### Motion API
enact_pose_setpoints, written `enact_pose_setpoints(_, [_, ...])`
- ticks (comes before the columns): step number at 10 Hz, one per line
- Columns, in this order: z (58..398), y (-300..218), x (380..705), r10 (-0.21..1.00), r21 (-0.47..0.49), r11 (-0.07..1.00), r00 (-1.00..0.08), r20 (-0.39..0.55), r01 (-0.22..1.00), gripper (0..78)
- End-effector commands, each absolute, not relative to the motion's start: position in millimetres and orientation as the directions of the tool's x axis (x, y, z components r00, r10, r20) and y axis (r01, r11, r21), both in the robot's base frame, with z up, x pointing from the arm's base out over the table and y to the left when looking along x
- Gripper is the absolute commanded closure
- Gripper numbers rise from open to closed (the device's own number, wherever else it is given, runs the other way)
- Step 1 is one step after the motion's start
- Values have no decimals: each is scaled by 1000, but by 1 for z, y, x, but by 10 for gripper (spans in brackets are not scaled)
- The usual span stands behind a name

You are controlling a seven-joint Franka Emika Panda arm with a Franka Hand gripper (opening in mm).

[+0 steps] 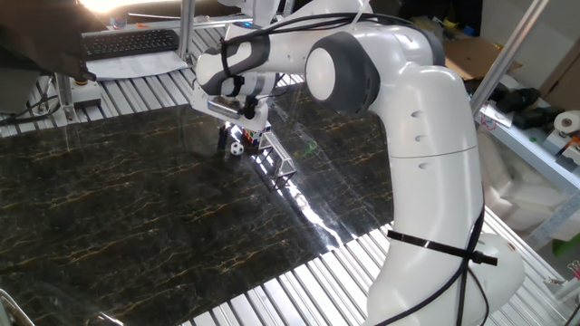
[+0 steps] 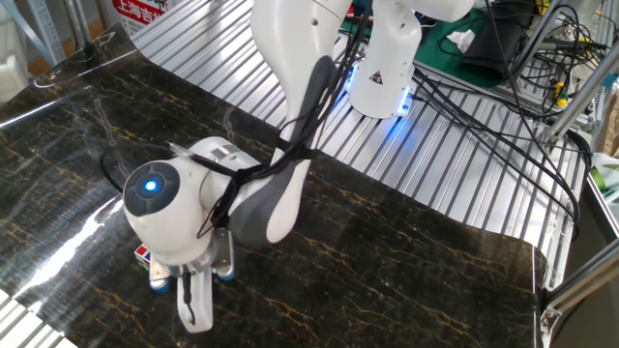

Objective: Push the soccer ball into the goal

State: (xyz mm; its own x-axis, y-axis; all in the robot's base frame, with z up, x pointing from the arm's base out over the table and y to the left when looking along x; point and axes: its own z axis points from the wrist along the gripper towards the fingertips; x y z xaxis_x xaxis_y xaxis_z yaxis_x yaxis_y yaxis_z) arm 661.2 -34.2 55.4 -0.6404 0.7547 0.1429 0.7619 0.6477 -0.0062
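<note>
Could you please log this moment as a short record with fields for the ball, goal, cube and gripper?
surface: dark marbled mat
soccer ball: on the mat, just beside the gripper
goal: thin metal frame, right of the ball
puzzle cube: mostly hidden behind the gripper
gripper: low beside the ball, cannot tell if open or shut
ball in goal: not yet

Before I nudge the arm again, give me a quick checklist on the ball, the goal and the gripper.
1. Soccer ball on the mat, in sight: ok.
2. Ball inside the goal: not ok, it sits beside the frame.
3. Gripper close to the ball: ok, right beside it.
4. Gripper open or shut: cannot tell, the wrist hides the fingers.
5. Puzzle cube clear of the path: cannot tell, it sits right beside ball and goal.
6. Goal upright: ok.
</note>
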Motion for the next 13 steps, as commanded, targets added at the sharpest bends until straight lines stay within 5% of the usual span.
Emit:
enact_pose_setpoints(1, [84, -22, 647, 755, -24, 646, -634, 168, 763, 776])
enact_pose_setpoints(6, [74, 18, 633, 658, -135, 753, -742, 128, 644, 776])
enact_pose_setpoints(13, [58, 62, 605, 345, -107, 938, -917, 200, 330, 776])
